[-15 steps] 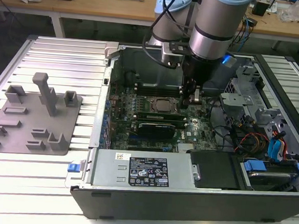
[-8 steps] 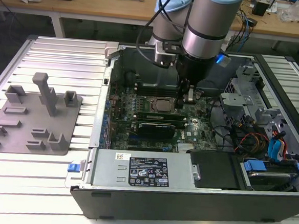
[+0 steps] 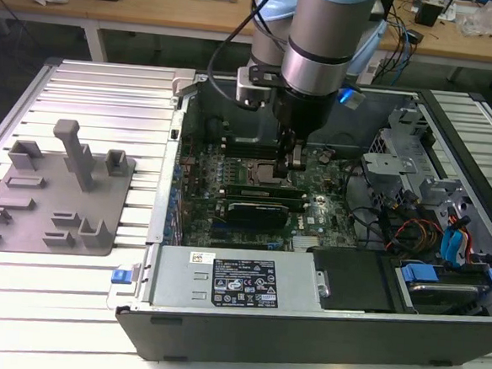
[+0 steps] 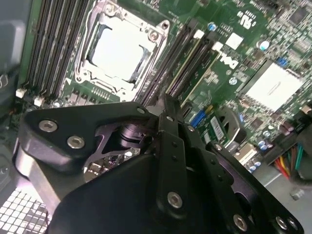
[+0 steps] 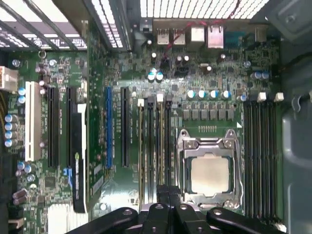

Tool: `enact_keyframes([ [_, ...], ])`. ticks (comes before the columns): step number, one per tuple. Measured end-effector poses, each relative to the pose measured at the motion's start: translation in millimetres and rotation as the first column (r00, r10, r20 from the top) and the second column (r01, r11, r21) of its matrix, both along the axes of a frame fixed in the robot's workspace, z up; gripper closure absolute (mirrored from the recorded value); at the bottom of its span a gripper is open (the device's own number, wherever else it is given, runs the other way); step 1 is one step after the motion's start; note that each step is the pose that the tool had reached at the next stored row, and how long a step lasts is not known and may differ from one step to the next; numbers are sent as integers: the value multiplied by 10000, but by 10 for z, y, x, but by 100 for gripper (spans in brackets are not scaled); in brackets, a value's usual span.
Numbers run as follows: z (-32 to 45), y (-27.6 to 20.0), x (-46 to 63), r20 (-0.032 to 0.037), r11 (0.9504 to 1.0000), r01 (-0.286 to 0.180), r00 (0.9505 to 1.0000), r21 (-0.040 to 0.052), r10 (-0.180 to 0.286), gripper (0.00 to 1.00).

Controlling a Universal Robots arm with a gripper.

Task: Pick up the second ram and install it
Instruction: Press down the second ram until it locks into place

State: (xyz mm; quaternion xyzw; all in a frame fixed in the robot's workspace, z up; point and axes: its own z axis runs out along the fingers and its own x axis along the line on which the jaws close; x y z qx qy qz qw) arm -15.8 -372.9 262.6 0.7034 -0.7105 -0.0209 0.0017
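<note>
Two thin green ram sticks stand upright in the black slots beside the CPU socket (image 5: 209,173). The one in line with my fingertips is the second ram (image 5: 161,141); the other stick (image 5: 141,146) sits two slots away. In the second wrist view a seated stick (image 4: 197,70) runs away from the fingertips. My gripper (image 5: 168,192) (image 4: 166,100) hangs low over the near end of these slots, fingers together with nothing visible between them. I cannot tell whether they touch the stick. In the exterior view the gripper (image 3: 294,164) is inside the open computer case, above the motherboard (image 3: 311,219).
A wide black card (image 3: 257,212) stands in a slot close to the ram. The case walls (image 3: 171,171), a grey power supply (image 3: 239,281) and drive cages with cables (image 3: 430,214) ring the board. A grey fixture (image 3: 56,188) with upright blocks lies at the exterior view's left.
</note>
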Motion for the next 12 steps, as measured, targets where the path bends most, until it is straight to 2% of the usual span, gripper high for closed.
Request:
enact_keyframes([
  [3,-5,0,-69,0,10000,1,10000,0,-1,92],
  [9,-29,0,-341,-1,10000,2,10000,-1,-2,92],
  [11,-72,0,-380,0,10000,0,10000,0,0,92],
  [12,-118,0,-380,0,10000,-1,10000,0,1,92],
])
